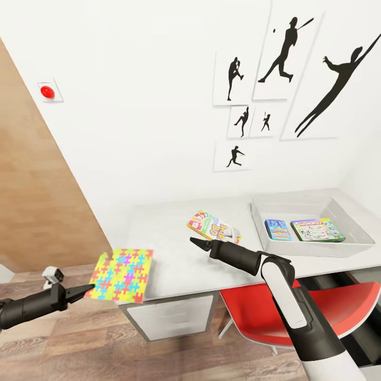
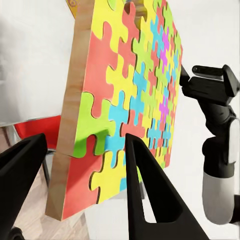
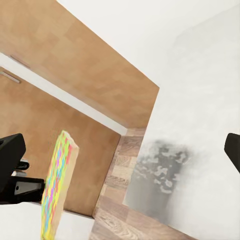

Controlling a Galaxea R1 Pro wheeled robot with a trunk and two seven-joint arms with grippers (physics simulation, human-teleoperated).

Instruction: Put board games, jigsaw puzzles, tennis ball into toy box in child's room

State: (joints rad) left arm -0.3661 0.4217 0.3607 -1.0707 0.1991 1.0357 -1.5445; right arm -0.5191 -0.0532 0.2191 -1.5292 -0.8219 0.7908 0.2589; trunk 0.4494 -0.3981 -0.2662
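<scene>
Straddling the jigsaw puzzle (image 2: 130, 105) edge, left gripper (image 2: 82, 165) apart; right gripper (image 1: 194, 243) seemingly apart.

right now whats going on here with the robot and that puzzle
The left gripper has its fingers either side of a jigsaw puzzle's edge, at the table's end. The right gripper hovers open over the tabletop near a yellow-orange board game. Two board games already lie in the toy box.

The white table (image 1: 174, 254) bears the grey toy box (image 1: 349, 211) and a colourful board game (image 1: 211, 226).
</scene>
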